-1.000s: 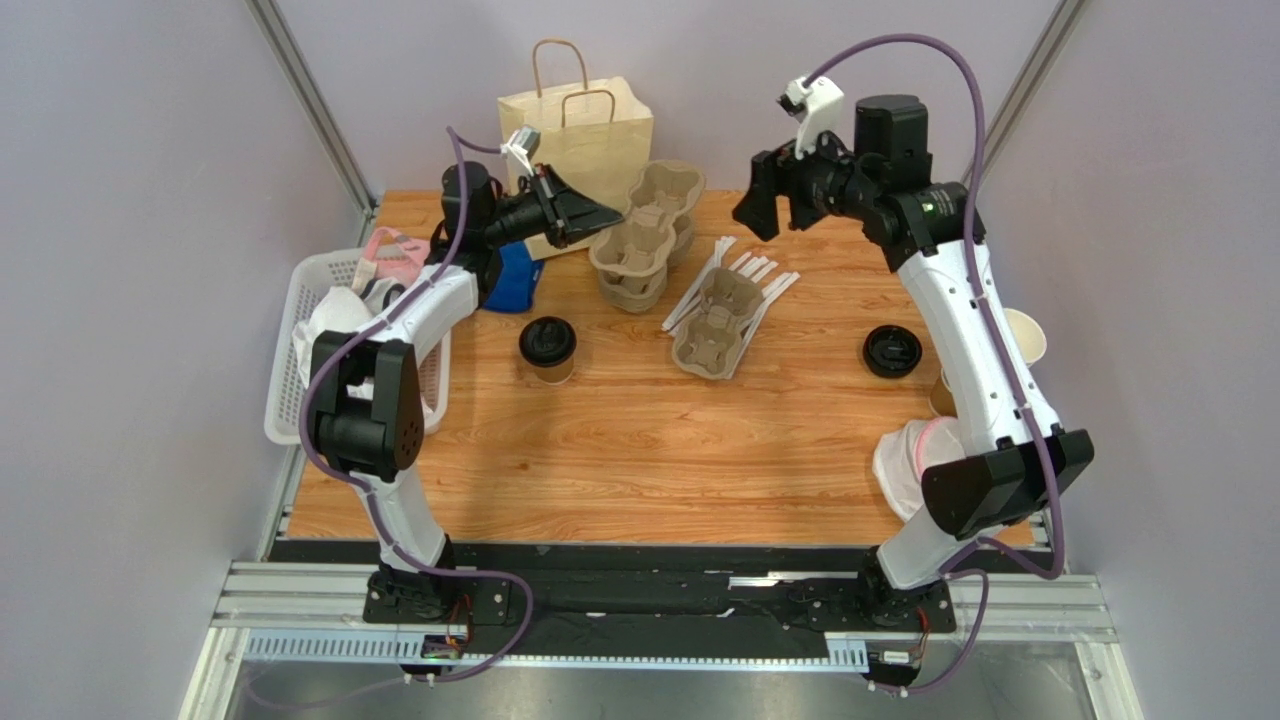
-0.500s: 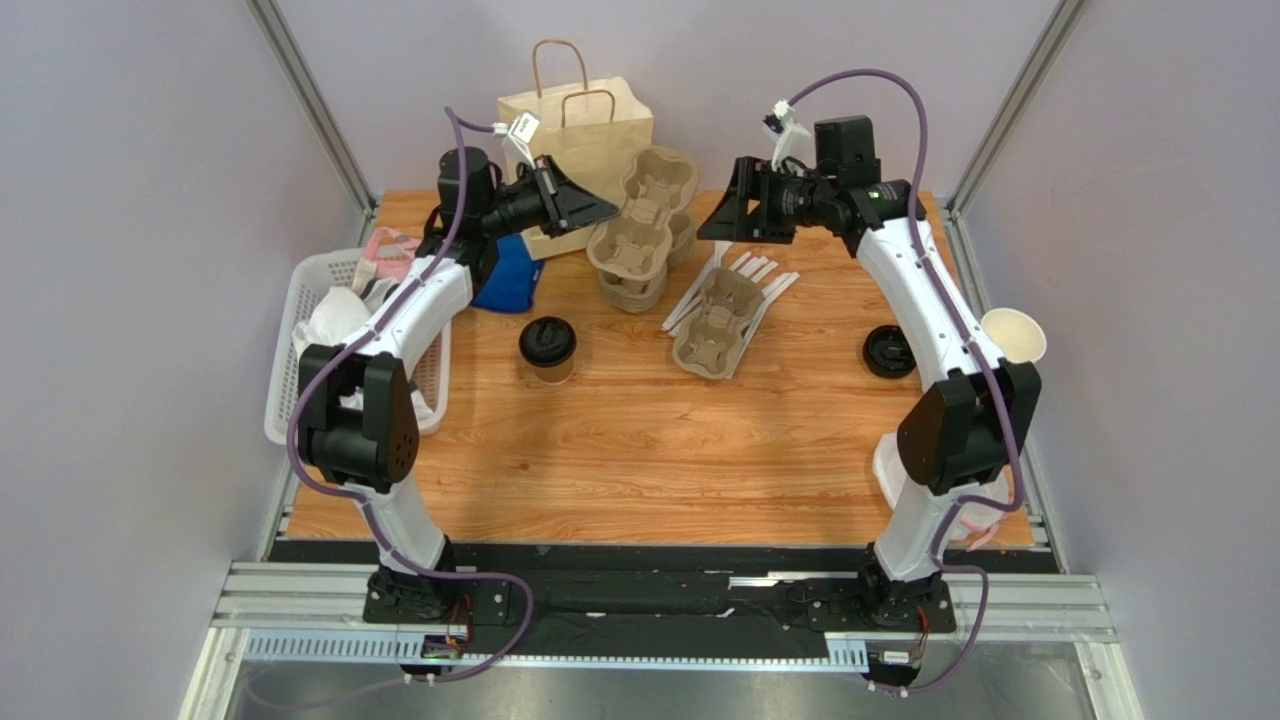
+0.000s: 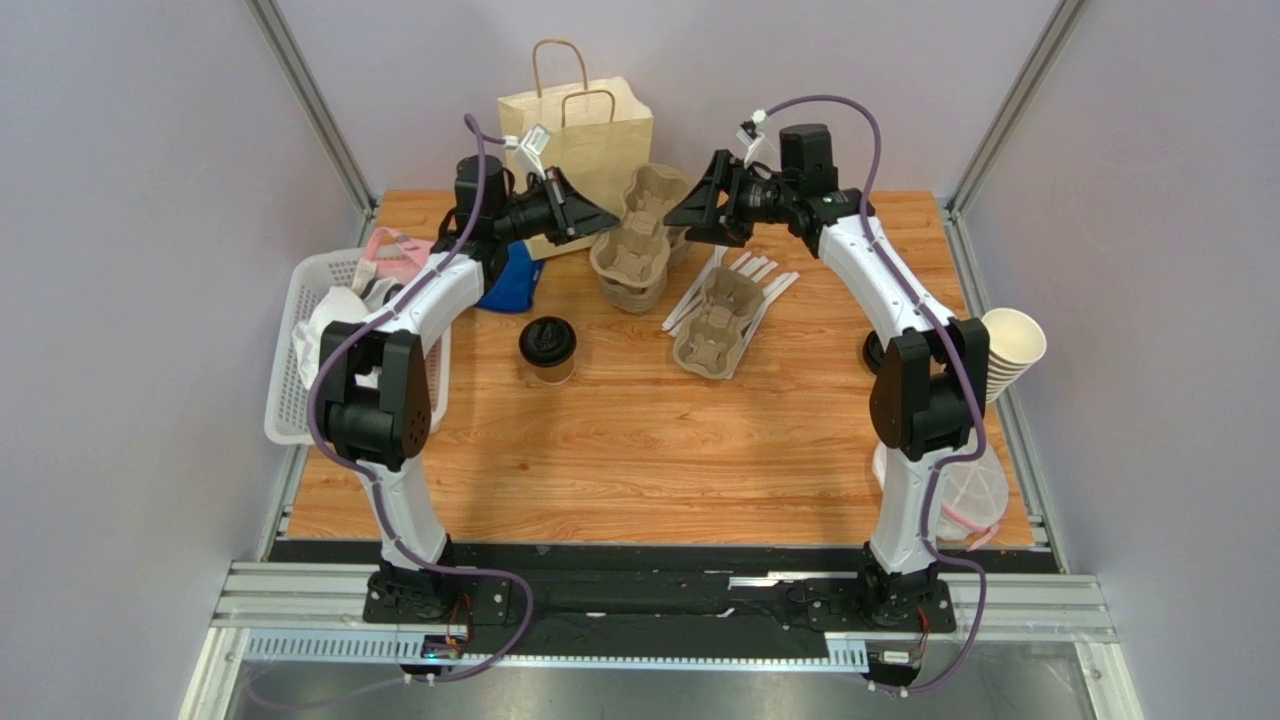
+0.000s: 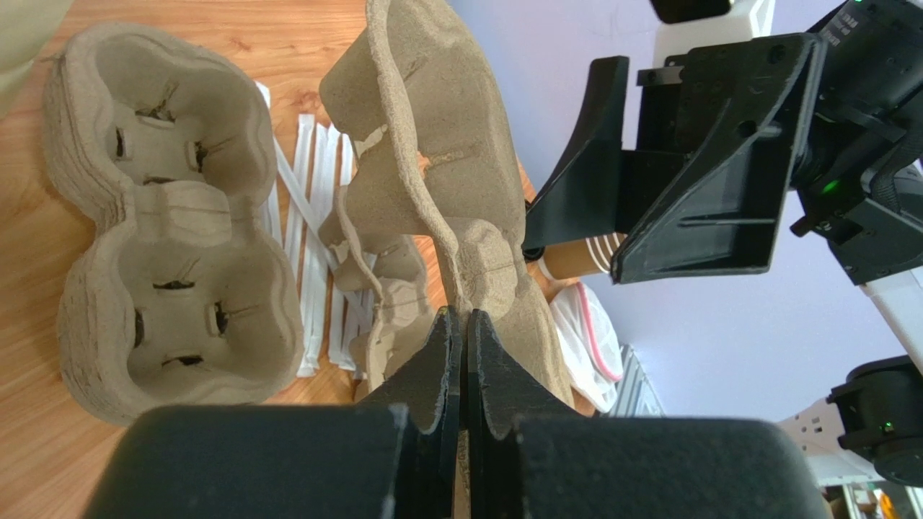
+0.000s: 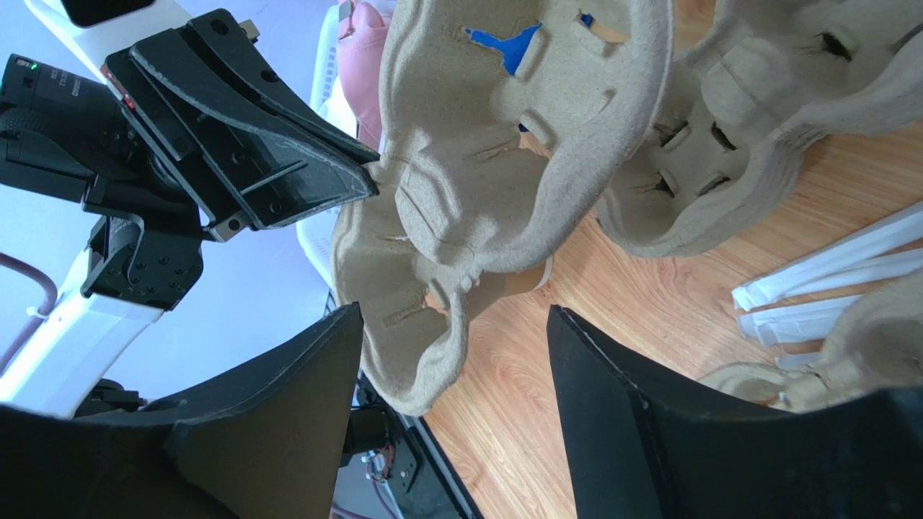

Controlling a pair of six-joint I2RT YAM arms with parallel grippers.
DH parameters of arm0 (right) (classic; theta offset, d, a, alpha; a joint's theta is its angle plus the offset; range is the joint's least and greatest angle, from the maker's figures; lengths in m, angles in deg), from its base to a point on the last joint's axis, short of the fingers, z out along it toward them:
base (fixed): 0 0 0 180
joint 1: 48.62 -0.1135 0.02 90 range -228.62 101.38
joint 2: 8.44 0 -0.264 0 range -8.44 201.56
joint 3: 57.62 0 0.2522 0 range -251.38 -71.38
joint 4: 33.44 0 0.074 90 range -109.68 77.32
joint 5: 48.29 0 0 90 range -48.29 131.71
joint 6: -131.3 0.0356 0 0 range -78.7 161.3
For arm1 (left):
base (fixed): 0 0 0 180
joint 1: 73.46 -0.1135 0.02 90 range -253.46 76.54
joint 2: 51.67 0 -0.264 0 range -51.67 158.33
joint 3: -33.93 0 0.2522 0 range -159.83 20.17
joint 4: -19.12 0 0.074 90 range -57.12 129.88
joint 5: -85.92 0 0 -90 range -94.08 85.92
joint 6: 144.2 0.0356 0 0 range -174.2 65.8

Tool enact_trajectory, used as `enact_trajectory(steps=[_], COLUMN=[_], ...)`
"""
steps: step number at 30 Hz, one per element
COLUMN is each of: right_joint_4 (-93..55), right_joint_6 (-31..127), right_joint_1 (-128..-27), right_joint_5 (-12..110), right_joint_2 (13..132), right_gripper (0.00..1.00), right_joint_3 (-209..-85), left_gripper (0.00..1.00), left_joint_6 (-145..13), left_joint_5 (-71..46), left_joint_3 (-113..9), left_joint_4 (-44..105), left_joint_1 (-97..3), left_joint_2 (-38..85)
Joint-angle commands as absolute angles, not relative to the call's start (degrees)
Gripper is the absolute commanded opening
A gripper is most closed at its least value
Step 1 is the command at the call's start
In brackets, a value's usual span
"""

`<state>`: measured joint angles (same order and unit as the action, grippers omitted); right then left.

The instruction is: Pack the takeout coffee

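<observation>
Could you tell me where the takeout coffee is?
Top view: the takeout coffee stands left of centre, between the white basket and a cup carrier.

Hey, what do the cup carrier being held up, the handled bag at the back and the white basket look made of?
The lifted cup carrier: moulded paper pulp, matte, going by its rough fibrous tan surface. The bag: tan kraft paper, matte, with fold creases and twisted handles. The basket: probably plastic, smooth white lattice walls.
</observation>
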<state>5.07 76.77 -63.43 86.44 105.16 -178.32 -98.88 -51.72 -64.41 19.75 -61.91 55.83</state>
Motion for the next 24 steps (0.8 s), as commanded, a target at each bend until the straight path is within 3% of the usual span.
enact_trajectory(steps=[1, 7, 8, 9, 13, 15, 16, 17, 18, 20, 22, 23, 24], right_joint_4=[0.2, -1.4, -1.6, -2.0, -3.4, -4.0, -4.0, -4.0, -4.0, -4.7, -5.9, -6.9, -7.3], right_joint_6=[80.8, 82.2, 82.4, 83.0, 85.0, 85.2, 85.2, 85.2, 85.2, 85.3, 85.5, 86.2, 86.5], right_joint_1=[-64.6, -65.5, -65.8, -65.7, -65.8, -65.9, -65.8, -65.8, -65.7, -65.1, -64.6, -64.4, -64.3], right_joint_5=[87.8, 88.6, 88.9, 89.2, 90.9, 91.1, 91.1, 91.0, 90.8, 89.7, 88.8, 88.7, 88.6], right_joint_2=[107.1, 108.5, 108.7, 108.9, 110.3, 110.7, 111.0, 111.2, 111.3, 111.8, 113.1, 113.7, 114.5], right_gripper=[0.66, 0.54, 0.42, 0.37, 0.24, 0.04, 0.0, 0.0, 0.0, 0.0, 0.0, 0.0, 0.0], right_joint_3=[-180.0, -178.7, -178.8, -178.7, -178.8, -179.0, -179.1, -179.2, -179.4, -179.7, -180.4, -180.7, -181.3], left_gripper=[0.0, 0.0, 0.0, 0.0, 0.0, 0.0, 0.05, 0.3, 0.41, 0.56, 0.64, 0.79, 0.85], left_joint_6=[-98.8, -100.0, -100.0, -99.7, -99.5, -99.5, -98.7, -98.0, -97.2, -95.7, -95.4, -94.7, -94.0], left_joint_5=[-51.5, -50.9, -51.0, -50.9, -50.7, -50.7, -50.3, -50.0, -49.5, -49.1, -48.3, -48.4, -48.2], left_joint_3=[-67.0, -66.6, -66.7, -66.8, -66.8, -66.9, -67.3, -67.6, -68.2, -67.5, -65.0, -64.0, -62.8], left_joint_4=[14.6, 13.3, 13.5, 13.7, 14.7, 15.2, 17.1, 18.9, 20.9, 24.9, 26.0, 26.5, 28.2], left_joint_1=[-61.8, -61.8, -61.8, -61.8, -61.8, -61.8, -61.8, -61.9, -62.0, -62.8, -63.8, -64.7, -65.2], left_joint_2=[56.3, 57.1, 57.4, 57.6, 57.7, 57.7, 57.4, 57.1, 56.3, 54.6, 51.1, 49.8, 47.1])
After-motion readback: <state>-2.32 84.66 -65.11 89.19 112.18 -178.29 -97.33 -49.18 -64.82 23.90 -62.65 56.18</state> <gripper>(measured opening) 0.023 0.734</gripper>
